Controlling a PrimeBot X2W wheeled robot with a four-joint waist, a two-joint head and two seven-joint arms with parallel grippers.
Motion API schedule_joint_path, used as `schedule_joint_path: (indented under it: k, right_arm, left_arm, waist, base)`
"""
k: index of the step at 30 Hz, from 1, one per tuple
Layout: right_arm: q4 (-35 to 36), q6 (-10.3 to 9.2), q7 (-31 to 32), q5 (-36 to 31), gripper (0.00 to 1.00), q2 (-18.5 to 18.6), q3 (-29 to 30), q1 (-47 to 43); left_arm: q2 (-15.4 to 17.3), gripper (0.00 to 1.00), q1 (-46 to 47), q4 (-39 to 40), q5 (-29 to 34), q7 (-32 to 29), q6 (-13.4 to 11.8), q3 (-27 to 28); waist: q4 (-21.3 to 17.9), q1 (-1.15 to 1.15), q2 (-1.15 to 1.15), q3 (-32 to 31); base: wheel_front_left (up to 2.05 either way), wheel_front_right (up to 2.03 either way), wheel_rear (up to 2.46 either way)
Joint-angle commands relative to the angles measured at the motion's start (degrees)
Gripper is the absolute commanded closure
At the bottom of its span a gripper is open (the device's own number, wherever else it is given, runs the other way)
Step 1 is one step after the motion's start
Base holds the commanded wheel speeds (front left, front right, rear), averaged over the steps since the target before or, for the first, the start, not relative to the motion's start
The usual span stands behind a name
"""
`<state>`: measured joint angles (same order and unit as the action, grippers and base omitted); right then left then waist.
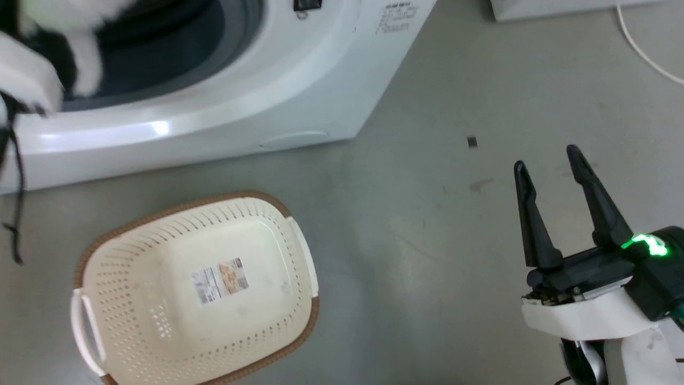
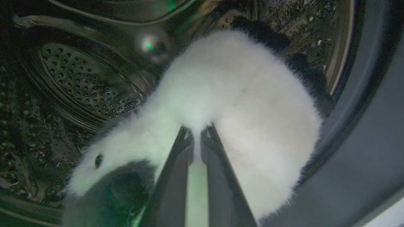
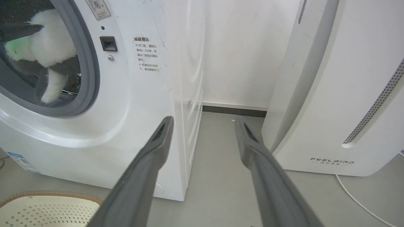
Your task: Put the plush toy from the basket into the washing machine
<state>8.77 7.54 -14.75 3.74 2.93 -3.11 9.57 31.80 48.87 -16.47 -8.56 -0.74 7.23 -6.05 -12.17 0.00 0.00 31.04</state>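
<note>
The white-and-black plush toy (image 2: 246, 94) hangs inside the washing machine's steel drum (image 2: 85, 82), past the grey gasket. My left gripper (image 2: 197, 135) is shut on its white fur. In the head view the plush toy (image 1: 85, 59) shows in the porthole of the washing machine (image 1: 299, 96), beside my pale left forearm (image 1: 26, 75). The cream basket (image 1: 187, 206) lies on the floor before the machine with nothing in it, its label sticker showing. My right gripper (image 1: 546, 158) stands open over bare floor, well right of the basket. The right wrist view shows the plush toy (image 3: 50, 44) within the porthole.
A white FEELBIRD appliance (image 3: 331, 94) stands right of the washing machine (image 3: 132, 104), with a narrow floor gap between them. A white cable (image 1: 641, 51) runs over the grey floor at the far right. A thin black cable (image 1: 18, 176) hangs from my left arm.
</note>
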Motion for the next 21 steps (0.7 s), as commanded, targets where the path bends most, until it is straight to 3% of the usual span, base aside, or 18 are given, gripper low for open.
schedule_joint_path:
  k: [1,10,21]
  right_arm:
    - [0.6,-0.05,-0.2,0.5,0.00,-0.1,0.0,1.1]
    - [1.7,-0.05,-0.2,1.4,0.00,-0.1,-0.1,2.9]
    - [1.8,-0.05,-0.2,1.7,0.00,-0.1,-0.5,3.7]
  left_arm:
    - [1.1,1.00,3.4,-1.4,-0.4,-0.6,0.1,-0.9]
    - [6.9,1.00,19.6,-12.0,-3.1,-5.2,0.2,-11.5]
    - [9.4,1.00,27.9,-23.1,-18.5,-16.6,0.2,-26.0]
  waist:
    - [-1.7,0.00,0.00,3.7]
    - [-3.3,0.00,0.00,9.5]
    - [-3.5,0.00,0.00,12.5]
  base:
    - [0.00,0.00,0.00]
    - [0.00,0.00,0.00]
    - [0.00,0.00,0.00]
